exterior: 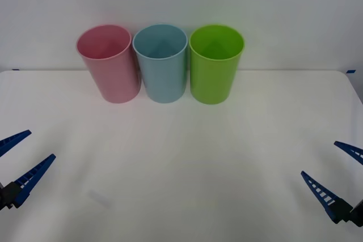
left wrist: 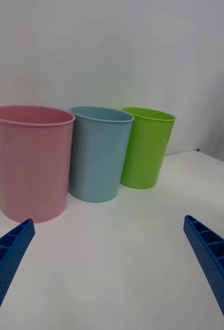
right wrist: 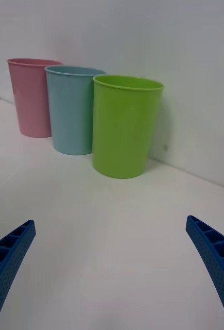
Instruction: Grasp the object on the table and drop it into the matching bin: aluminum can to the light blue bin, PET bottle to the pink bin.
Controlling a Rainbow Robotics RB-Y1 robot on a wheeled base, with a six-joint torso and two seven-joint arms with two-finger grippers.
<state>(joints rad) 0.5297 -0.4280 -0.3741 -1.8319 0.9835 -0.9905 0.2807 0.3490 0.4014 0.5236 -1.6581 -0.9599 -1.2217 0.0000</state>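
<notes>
The pink bin (exterior: 110, 69) and the light blue bin (exterior: 163, 69) stand upright side by side at the back of the white table (exterior: 181, 162). They also show in the right wrist view, pink bin (right wrist: 32, 100) and light blue bin (right wrist: 70, 111), and in the left wrist view, pink bin (left wrist: 32, 162) and light blue bin (left wrist: 99, 154). The object, aluminum can or PET bottle, is out of view. My left gripper (exterior: 41, 144) hangs open high above the table at the left edge, well short of the bins. My right gripper (exterior: 319, 158) stands open at the right edge. Nothing lies between the fingers of the left gripper (left wrist: 109, 220) or the right gripper (right wrist: 110, 220).
A lime green bin (exterior: 215, 69) stands right of the light blue one, almost touching it. A white wall rises just behind the three bins. The tabletop stretches wide and flat between the grippers and the bins.
</notes>
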